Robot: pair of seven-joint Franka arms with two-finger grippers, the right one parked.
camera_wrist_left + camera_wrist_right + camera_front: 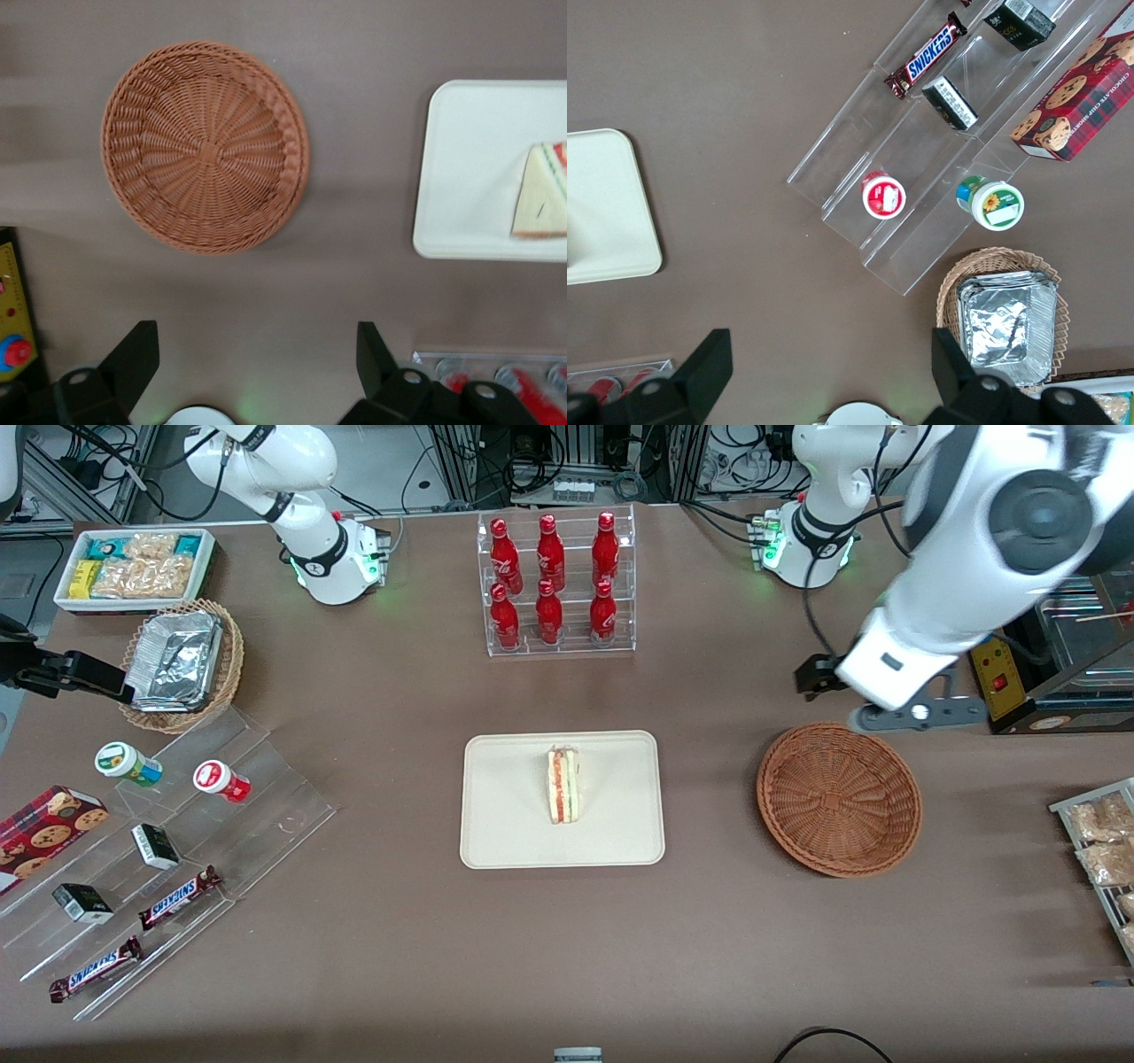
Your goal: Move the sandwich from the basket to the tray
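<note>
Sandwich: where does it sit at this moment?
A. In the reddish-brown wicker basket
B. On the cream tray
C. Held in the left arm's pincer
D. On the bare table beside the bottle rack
B. The sandwich lies on the tray, the basket holds nothing, and the left arm's pincer hangs open and empty above the table near the basket, on the side farther from the front camera.

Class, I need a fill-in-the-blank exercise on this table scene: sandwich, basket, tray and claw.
1. The sandwich lies on the ____.
2. The basket holds ____.
3. The claw, raised above the table beside the basket, has its fingers ____.
4. The rack farther from the camera than the tray holds ____ red bottles.

Missing words: tray; nothing; open; six
</note>
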